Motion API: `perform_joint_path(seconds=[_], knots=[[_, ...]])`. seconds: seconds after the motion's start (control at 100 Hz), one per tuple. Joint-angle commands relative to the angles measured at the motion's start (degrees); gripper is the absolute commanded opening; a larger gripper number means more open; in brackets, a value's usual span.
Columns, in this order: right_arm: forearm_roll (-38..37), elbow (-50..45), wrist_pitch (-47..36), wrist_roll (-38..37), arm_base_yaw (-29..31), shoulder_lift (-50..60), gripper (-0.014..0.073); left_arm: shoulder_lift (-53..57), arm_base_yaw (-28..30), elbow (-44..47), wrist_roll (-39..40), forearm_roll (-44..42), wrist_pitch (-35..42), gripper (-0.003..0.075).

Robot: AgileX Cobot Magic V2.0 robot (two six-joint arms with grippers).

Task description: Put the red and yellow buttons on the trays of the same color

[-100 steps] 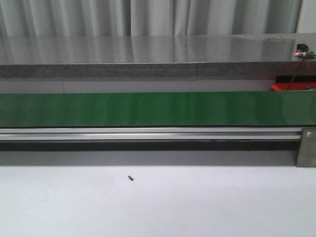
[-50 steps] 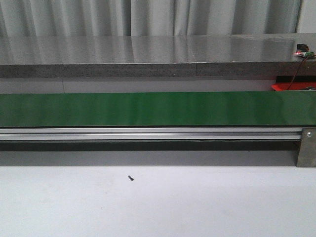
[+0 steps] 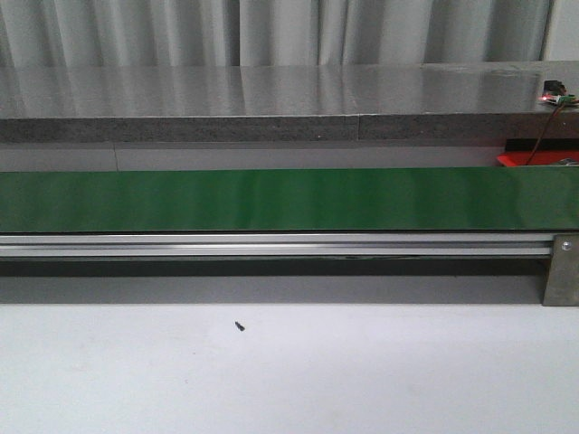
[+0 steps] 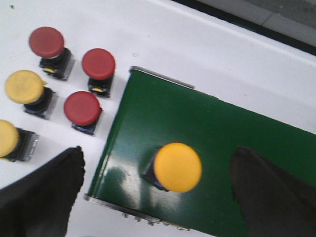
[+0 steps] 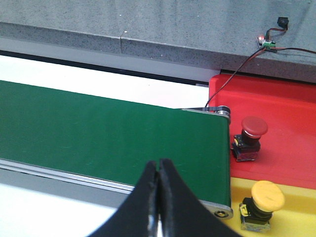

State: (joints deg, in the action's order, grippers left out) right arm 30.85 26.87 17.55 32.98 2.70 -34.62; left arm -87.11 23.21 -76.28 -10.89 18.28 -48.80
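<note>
In the left wrist view a yellow button (image 4: 177,167) stands on the end of the green belt (image 4: 212,123), between the wide-apart fingers of my open left gripper (image 4: 158,154), untouched. Beside the belt end, on the white table, stand three red buttons (image 4: 98,63) and two yellow ones (image 4: 24,87). In the right wrist view my right gripper (image 5: 158,165) is shut on nothing above the belt's other end (image 5: 98,133). Past that end lie a red tray (image 5: 291,103) holding a red button (image 5: 254,127) and a yellow tray (image 5: 296,212) holding a yellow button (image 5: 267,194).
The front view shows the long green belt (image 3: 271,199) on its metal rail (image 3: 271,244), a grey stone ledge (image 3: 271,127) behind it and a corner of the red tray (image 3: 534,159). A small circuit board with wires (image 5: 269,43) sits on the ledge above the red tray.
</note>
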Motion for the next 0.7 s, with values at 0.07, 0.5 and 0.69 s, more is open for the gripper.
perform_joint_path(seconds=[0.07,0.5,0.69], knots=[[1.05,1.44,-3.41,0.30,-0.01,0.19,-0.0067,2.49,5.07,-1.38,1.18,0.59,1.17,0.0585],[1.05,1.44,-3.41,0.30,-0.01,0.19,-0.0067,-1.10,12.44,-1.01,1.18,-0.30,1.77,0.0585],[1.05,1.44,-3.41,0.30,-0.01,0.19,-0.0067,-5.24,12.68,-1.01,1.18,-1.08,2.71,0.0585]])
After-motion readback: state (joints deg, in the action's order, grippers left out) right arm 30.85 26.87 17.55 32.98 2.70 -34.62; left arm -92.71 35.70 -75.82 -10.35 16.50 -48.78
